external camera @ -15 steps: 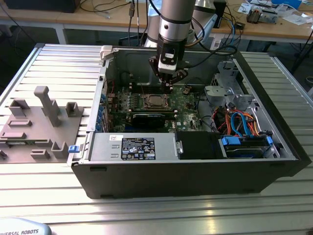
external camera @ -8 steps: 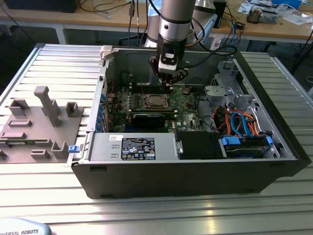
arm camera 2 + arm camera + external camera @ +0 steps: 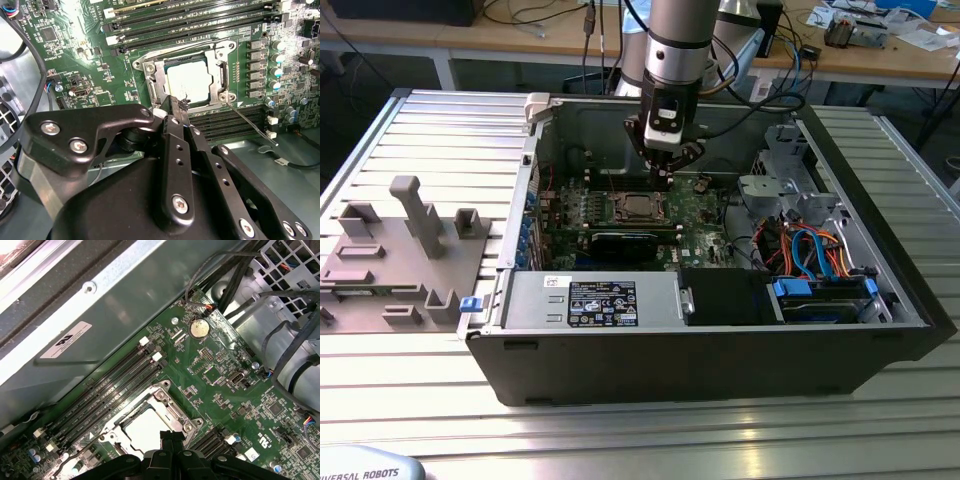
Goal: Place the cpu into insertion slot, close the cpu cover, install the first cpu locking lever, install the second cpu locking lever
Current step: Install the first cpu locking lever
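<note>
Gripper [image 3: 178,104] fingers pressed together, likely as a pusher, tip at edge of cpu cover [image 3: 219,80] | cpu [image 3: 189,82] seated in insertion slot [image 3: 145,65], cover lying flat over it | one wire locking lever [image 3: 250,125] sticking out unlatched

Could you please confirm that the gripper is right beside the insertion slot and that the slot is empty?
The slot is not empty: in the second wrist view the cpu lies in the insertion slot, its pale metal top showing. The gripper is indeed right beside the slot.
</note>
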Robot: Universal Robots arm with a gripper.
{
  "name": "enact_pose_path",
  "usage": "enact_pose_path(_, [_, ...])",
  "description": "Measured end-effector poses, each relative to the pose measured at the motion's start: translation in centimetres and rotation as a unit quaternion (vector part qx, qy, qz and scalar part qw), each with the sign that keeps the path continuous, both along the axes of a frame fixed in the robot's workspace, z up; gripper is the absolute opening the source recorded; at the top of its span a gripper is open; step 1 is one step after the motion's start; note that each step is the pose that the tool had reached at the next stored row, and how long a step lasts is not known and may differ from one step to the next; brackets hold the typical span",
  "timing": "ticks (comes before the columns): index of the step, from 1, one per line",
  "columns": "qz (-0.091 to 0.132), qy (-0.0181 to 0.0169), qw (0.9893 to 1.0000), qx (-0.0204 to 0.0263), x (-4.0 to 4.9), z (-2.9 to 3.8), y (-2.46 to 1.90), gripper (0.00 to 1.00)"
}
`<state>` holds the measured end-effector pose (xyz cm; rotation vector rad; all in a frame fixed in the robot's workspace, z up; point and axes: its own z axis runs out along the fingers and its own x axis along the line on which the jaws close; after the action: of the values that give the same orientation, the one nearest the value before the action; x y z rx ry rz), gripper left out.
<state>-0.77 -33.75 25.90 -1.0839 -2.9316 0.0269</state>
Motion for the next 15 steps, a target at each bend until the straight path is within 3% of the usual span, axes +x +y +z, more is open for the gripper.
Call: enact_pose_path(15, [0.011, 0.0, 0.9999, 0.0, 0.0, 0.0, 0.0, 0.11])
